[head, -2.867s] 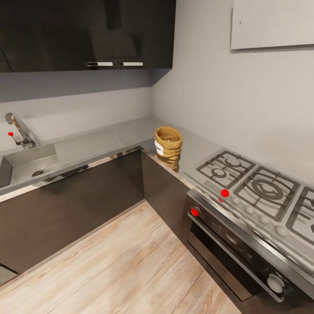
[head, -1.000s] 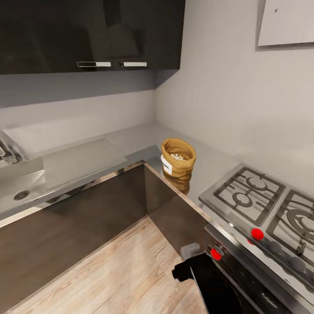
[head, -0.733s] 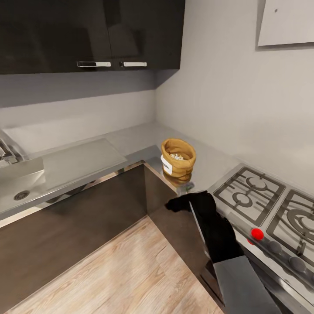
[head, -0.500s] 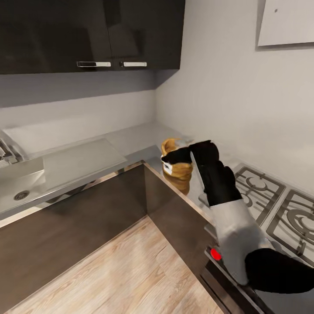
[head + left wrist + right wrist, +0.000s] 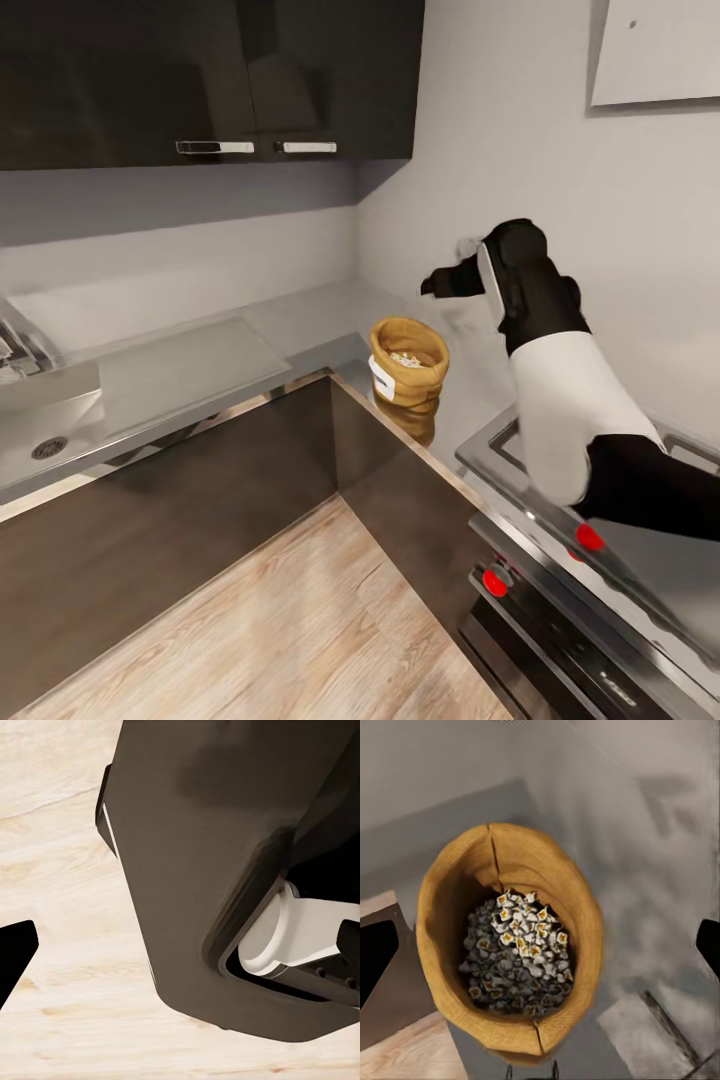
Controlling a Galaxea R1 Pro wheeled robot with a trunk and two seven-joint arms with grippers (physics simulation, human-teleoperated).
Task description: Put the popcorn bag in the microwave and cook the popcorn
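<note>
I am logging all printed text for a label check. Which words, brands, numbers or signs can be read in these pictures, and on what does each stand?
None can be read.
White label on the popcorn bag: dark marks, too small and blurred to read.
Oven front: faint marks, too blurred to read.

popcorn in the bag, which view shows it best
The right wrist view: it looks straight down into the open popcorn bag at the pale popcorn. The head view shows the bag from the side, with just a sliver of kernels. The left wrist view faces wooden floor.
</note>
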